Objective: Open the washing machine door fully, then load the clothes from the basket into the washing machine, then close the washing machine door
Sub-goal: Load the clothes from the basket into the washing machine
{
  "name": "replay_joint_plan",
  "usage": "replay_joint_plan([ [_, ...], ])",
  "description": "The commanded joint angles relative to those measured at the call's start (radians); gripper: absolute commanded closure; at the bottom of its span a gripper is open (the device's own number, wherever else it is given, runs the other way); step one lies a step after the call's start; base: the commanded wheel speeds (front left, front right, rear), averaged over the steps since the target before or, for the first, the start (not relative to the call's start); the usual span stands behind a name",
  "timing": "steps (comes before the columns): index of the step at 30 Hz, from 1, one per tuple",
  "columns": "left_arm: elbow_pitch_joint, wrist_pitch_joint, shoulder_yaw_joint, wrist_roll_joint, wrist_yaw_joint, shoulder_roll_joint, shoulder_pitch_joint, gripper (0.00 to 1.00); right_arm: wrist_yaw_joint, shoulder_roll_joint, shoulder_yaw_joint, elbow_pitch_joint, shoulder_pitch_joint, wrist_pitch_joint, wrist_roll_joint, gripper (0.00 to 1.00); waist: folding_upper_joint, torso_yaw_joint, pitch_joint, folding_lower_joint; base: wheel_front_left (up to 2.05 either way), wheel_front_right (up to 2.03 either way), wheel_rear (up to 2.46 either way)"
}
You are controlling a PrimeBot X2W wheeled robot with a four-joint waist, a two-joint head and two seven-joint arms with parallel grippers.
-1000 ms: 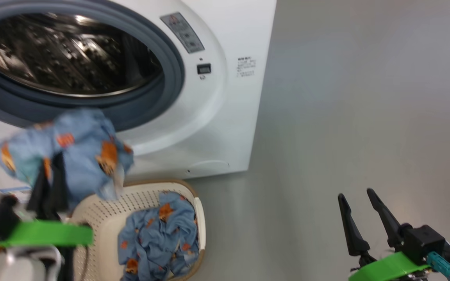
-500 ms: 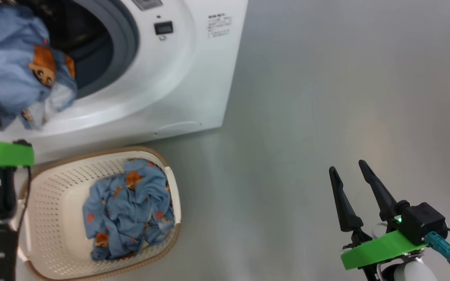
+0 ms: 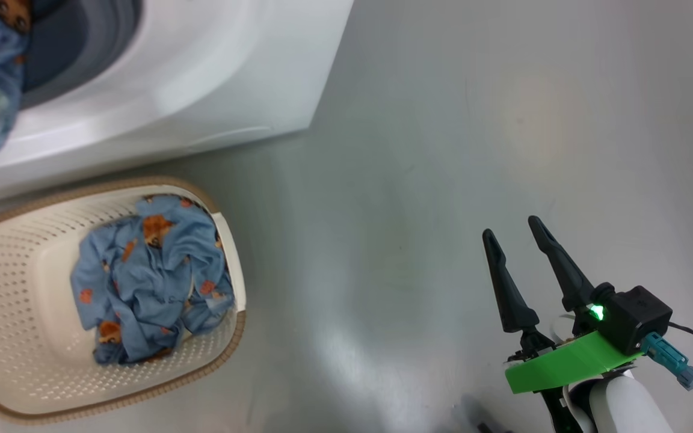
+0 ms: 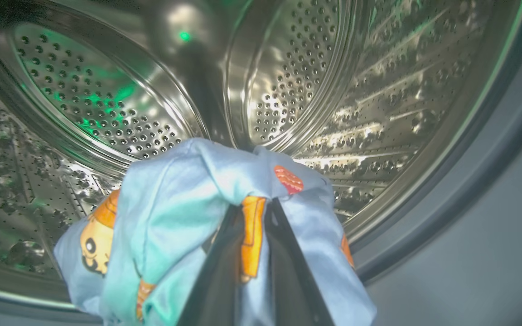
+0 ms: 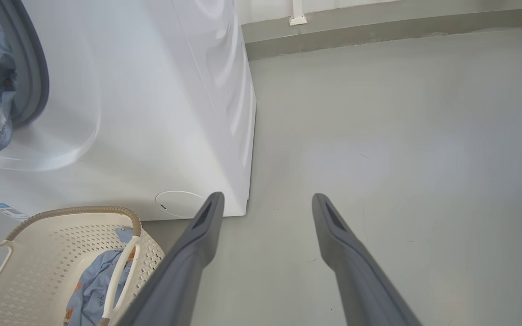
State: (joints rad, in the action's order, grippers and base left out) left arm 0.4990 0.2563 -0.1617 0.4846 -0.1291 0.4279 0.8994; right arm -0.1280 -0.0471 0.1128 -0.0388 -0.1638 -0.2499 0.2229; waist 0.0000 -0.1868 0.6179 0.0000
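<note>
Left gripper (image 4: 254, 206) clamped on blue printed garment (image 4: 170, 203) at mouth of perforated steel washing machine drum (image 4: 288, 68). Right gripper (image 3: 510, 225) apart, empty, over bare grey floor (image 3: 412, 150). Other clothes (image 3: 148, 276) crumpled in cream perforated basket (image 3: 9, 288), near left.

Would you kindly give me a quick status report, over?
Left gripper shut on a garment at the drum mouth. Right gripper open, empty. More clothes in the basket. Nothing blocks the drum.

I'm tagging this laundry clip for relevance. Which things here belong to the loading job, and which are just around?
Job: washing machine, steel drum, garment clamped in left end effector, clothes lying in the basket.
Just around: open right end effector, filter cap, blue label sticker, floor, wall skirting.
</note>
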Motion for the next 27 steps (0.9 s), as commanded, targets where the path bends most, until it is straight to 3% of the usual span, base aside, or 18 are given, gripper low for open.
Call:
replay_joint_plan([
  [1, 0.005, -0.006, -0.003, 0.012, -0.002, 0.077, 0.049, 1.0, -0.003, -0.003, 0.026, 0.025, 0.002, -0.012, 0.008, 0.0, 0.0, -0.023, 0.056, 0.0, 0.0, 0.0, 0.0],
  [13, 0.177, -0.176, -0.224, 0.15, -0.002, 0.166, 0.355, 1.0, -0.003, -0.003, 0.061, 0.025, -0.007, -0.012, 0.032, 0.0, 0.0, -0.034, 0.152, 0.0, 0.0, 0.0, 0.0],
  [23, 0.227, -0.005, -0.275, 0.077, -0.002, 0.192, 0.521, 1.0, -0.003, -0.003, 0.108, 0.02, -0.019, -0.012, 0.071, 0.0, 0.0, -0.051, 0.208, 0.0, 0.0, 0.0, 0.0],
  [27, 0.098, 0.005, -0.206, -0.012, 0.008, 0.191, 0.549, 1.0, -0.003, -0.003, 0.12, 0.021, -0.025, -0.012, 0.083, 0.0, 0.0, -0.058, 0.222, 0.0, 0.0, 0.0, 0.0],
])
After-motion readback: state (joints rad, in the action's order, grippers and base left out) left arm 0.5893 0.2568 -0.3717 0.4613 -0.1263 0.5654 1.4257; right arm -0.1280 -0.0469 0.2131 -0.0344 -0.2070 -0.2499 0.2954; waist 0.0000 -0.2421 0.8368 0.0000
